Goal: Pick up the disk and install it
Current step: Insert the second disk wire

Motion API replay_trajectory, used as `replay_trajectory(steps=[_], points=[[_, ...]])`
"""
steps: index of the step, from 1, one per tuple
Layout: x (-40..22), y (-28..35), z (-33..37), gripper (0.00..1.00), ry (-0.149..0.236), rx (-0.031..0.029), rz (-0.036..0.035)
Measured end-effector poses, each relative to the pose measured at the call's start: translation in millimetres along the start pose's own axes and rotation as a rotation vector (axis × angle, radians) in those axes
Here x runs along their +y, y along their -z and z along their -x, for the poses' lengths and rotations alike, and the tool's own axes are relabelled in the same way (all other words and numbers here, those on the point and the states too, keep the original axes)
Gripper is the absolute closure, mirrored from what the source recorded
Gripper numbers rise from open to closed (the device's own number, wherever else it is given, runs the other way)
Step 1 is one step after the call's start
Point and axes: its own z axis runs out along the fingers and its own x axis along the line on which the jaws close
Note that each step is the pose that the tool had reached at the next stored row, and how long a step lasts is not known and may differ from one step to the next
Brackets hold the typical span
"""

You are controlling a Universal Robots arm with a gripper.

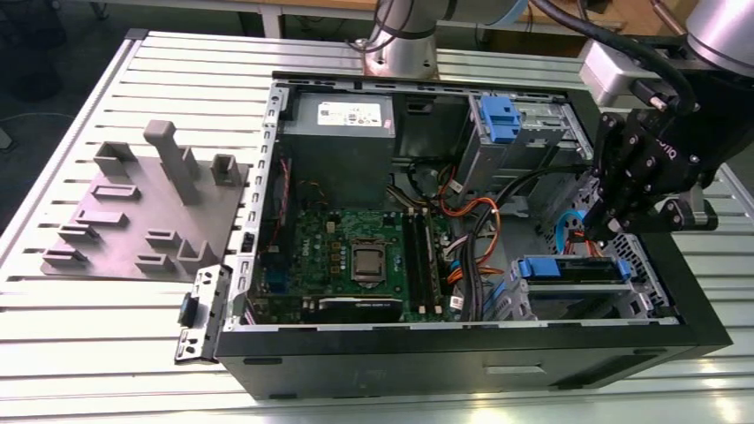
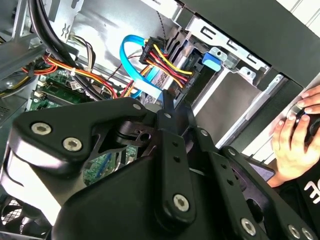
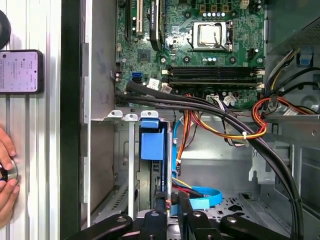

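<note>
We see the gripper hanging over the open computer case, near the side wall on the exterior view's right. In both wrist views its fingers are drawn almost together, leaving a narrow slit at the tips, and we can make out nothing clamped between them.

Just under the tips, the disk sits in the bay at the case's near corner on the exterior view's right. Its blue rail end faces the motherboard. A blue data cable and a bundle of red, yellow and black power wires run beside the fingertips.

Farther along the same wall, at the far corner, stands the grey drive cage with its blue latch. The power-supply box fills the other far corner.

Outside the case, a grey fixture plate lies on the slatted table towards the exterior view's left edge. In the first wrist view, a person's hand rests on the table near a phone.
</note>
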Motion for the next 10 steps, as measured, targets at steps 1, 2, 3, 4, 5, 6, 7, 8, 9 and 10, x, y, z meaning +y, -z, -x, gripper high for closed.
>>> replay_trajectory(steps=[1, 2, 3, 4, 5, 6, 7, 8, 9, 10], points=[[0.0, -0.7, 0.1, 0.76, 0.0, 0.0, 0.0007], [0.0, -1.3, 0.2, 0.76, 0.0, 0.0001, 0.0014], [-0.1, -2.1, 0.2, 0.76, 0.0, 0.0, 0.0021], [-0.1, -2.8, 0.3, 0.76, 0.0, 0.0001, 0.0025], [-0.1, -3.5, 0.3, 0.76, 0.0, 0.0001, 0.003], [-0.2, -4.3, 0.4, 0.76, 0.0, 0.0, 0.0034], [-0.2, -5.0, 0.4, 0.76, 0.0, 0.0001, 0.0037], [-0.3, -5.8, 0.5, 0.76, 0.0, 0.0, 0.0041], [-0.4, -6.5, 0.5, 0.76, 0.0, 0.0001, 0.0043], [-0.4, -7.1, 0.6, 0.76, 0.0, 0.0, 0.0045]])
